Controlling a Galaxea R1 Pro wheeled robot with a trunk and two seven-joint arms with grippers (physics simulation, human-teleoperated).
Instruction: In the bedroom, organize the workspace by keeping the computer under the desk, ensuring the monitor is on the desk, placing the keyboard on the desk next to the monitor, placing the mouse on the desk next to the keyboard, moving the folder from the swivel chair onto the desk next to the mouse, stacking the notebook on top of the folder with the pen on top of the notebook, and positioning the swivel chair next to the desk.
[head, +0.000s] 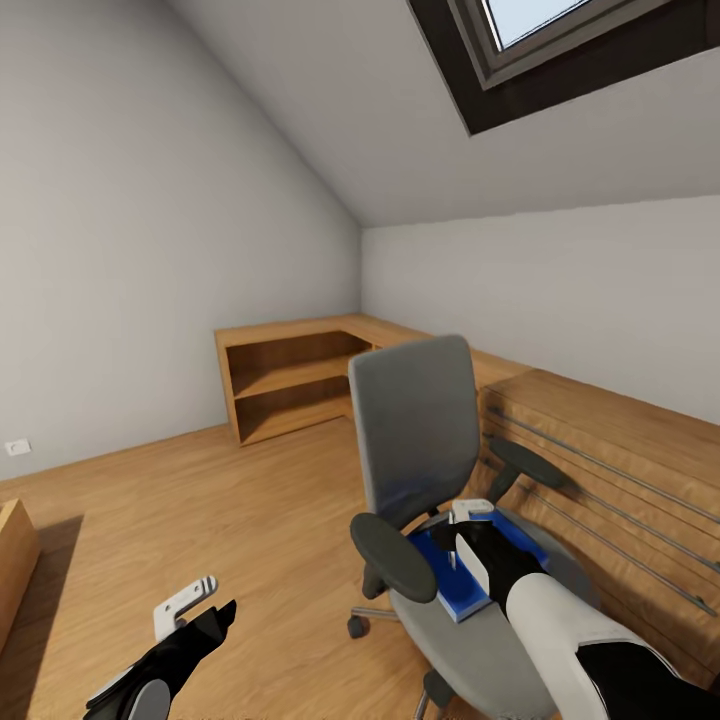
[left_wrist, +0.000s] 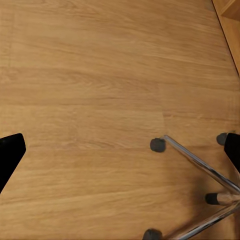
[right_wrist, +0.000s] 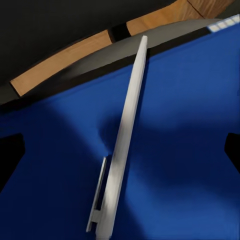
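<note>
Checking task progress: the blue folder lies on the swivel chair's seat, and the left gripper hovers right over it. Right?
Not quite. It is the right gripper that hovers over the blue folder on the swivel chair, as the head view shows. The left gripper hangs over bare wood floor beside the chair.

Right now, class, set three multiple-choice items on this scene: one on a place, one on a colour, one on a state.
1. Where does the folder lie?
A. on the floor
B. on the swivel chair's seat
C. on the wooden shelving

2. What colour is the folder?
A. blue
B. red
C. green

3. How is the right gripper?
A. shut on the pen
B. shut on an armrest
C. open

Key:
1 B: the folder rests on the swivel chair seat.
2 A: it is bright blue.
3 C: the right gripper has its fingertips wide apart, either side of the pen.
</note>
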